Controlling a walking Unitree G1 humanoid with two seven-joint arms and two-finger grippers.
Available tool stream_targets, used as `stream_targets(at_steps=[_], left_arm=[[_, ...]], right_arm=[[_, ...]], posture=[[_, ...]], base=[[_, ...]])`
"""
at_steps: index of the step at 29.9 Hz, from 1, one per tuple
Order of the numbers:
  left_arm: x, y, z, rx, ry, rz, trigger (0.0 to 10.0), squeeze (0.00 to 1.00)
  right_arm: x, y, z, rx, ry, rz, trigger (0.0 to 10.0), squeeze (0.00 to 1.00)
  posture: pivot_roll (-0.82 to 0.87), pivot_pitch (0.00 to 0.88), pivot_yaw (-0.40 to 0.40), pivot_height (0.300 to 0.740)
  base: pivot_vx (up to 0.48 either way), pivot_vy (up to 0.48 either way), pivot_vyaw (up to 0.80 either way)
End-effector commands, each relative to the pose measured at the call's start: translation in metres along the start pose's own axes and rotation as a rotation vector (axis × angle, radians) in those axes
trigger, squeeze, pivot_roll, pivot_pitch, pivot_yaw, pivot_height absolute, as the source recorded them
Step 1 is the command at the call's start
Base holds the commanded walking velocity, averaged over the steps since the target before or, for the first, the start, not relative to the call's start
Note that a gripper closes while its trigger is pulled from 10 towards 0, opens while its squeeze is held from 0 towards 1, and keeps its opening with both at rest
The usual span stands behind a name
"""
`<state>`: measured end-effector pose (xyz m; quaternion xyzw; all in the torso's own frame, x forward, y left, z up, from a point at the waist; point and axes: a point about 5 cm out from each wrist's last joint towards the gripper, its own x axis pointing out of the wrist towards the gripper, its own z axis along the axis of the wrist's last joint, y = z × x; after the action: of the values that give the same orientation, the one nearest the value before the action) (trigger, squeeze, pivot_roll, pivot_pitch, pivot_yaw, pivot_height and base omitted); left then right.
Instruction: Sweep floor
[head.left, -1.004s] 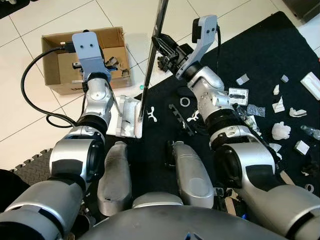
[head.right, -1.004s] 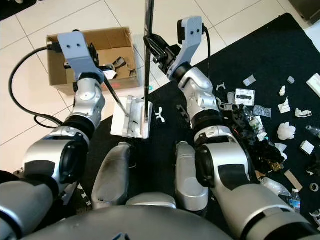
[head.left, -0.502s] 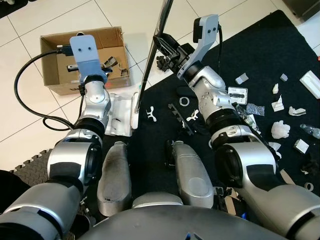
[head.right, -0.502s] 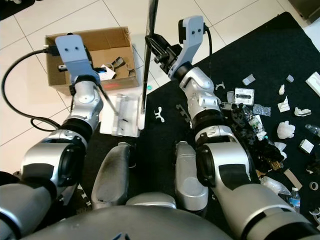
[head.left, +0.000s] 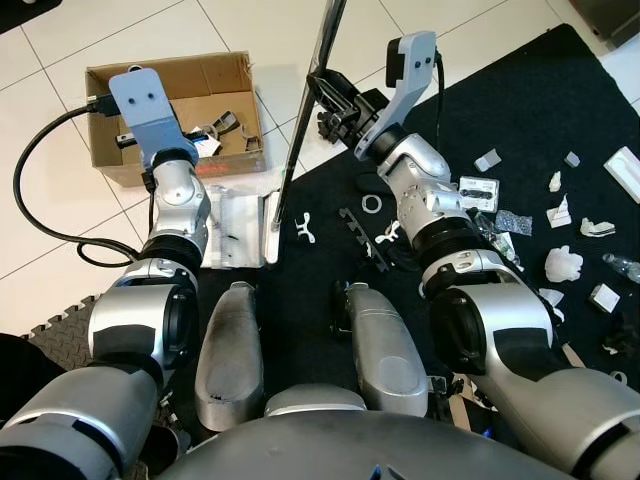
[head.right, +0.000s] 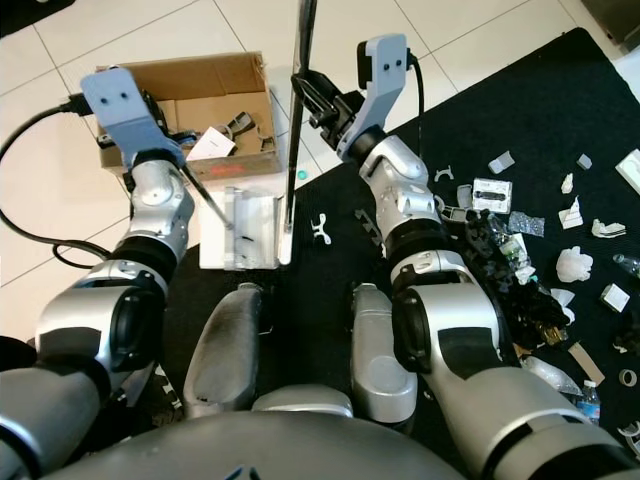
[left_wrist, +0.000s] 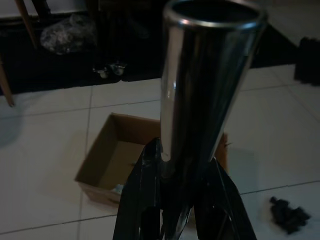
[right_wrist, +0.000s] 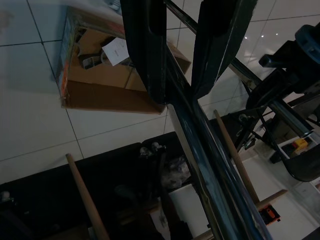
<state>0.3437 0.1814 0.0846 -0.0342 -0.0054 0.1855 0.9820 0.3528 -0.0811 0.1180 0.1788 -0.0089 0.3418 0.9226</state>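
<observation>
Much debris right of broom

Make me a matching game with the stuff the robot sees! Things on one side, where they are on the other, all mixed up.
Things:
1. cardboard box
2. white dustpan
3. silver pole
4. white scraps

Places:
A. scattered on the black mat, on the robot's right
B. on the white tiles, by the left arm
C. between the fingers of the right claw
D. at the mat's edge, in front of the box

Pairs: 1-B, 2-D, 3-C, 4-A
</observation>
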Motion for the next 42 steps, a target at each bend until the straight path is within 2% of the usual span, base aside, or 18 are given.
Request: stream_targets(at_steps=[1,2,6,10,22,28,30,32,33,35,42], left_arm=[[0.002,-0.012,0.009,-0.056,-0.026,-0.025,10.0,0.0],[0.003,-0.016,0.013,-0.081,-0.029,-0.033,10.0,0.0],[0.004,-0.018,0.015,-0.094,-0.027,-0.046,10.0,0.0],[0.003,-0.023,0.011,-0.113,0.014,-0.092,10.0,0.0],[-0.001,-0.034,0.006,-0.118,0.047,-0.132,10.0,0.0],[-0.007,-0.048,0.007,-0.146,0.044,-0.14,10.0,0.0],[-0.009,-0.055,0.014,-0.068,-0.028,-0.184,10.0,0.0],[-0.009,-0.055,0.014,-0.068,-0.028,-0.184,10.0,0.0],[-0.011,-0.059,0.016,-0.025,-0.055,-0.21,10.0,0.0],[-0.012,-0.06,0.016,0.002,-0.068,-0.229,10.0,0.0],[-0.014,-0.059,0.013,0.061,-0.086,-0.25,10.0,0.0]], right_arm=[[-0.002,-0.001,-0.002,0.004,-0.008,-0.01,10.0,0.0],[-0.002,-0.002,-0.002,0.005,-0.008,-0.013,10.0,0.0],[-0.002,-0.002,-0.002,0.005,-0.008,-0.014,10.0,0.0],[-0.002,-0.002,-0.002,0.006,-0.01,-0.014,10.0,0.0],[-0.002,-0.003,-0.002,0.006,-0.011,-0.018,10.0,0.0],[-0.002,-0.003,-0.001,-0.005,-0.008,-0.021,10.0,0.0],[0.003,-0.002,0.003,-0.045,-0.006,-0.028,10.0,0.0],[0.003,-0.002,0.003,-0.045,-0.006,-0.028,10.0,0.0],[0.005,-0.001,0.005,-0.053,-0.008,-0.029,10.0,0.0],[0.007,-0.001,0.007,-0.054,-0.012,-0.028,10.0,0.0],[0.008,-0.003,0.01,-0.043,-0.019,-0.036,10.0,0.0]], posture=[[-0.05,0.185,-0.012,0.74],[-0.05,0.185,-0.012,0.74],[-0.04,0.187,-0.01,0.74],[-0.05,0.189,-0.01,0.74],[-0.05,0.191,-0.009,0.74],[-0.05,0.19,-0.01,0.74],[-0.05,0.19,-0.01,0.74],[-0.05,0.19,-0.01,0.74],[-0.05,0.188,-0.011,0.74],[-0.04,0.187,-0.012,0.74],[-0.04,0.188,-0.013,0.74]], base=[[0.0,0.0,0.0],[0.0,0.0,0.0],[0.0,0.0,0.0],[0.0,0.0,0.0],[0.0,0.0,0.0],[0.0,0.0,0.0],[0.0,0.0,0.0],[0.0,0.0,0.0],[0.0,0.0,0.0],[0.0,0.0,0.0],[0.0,0.0,0.0]])
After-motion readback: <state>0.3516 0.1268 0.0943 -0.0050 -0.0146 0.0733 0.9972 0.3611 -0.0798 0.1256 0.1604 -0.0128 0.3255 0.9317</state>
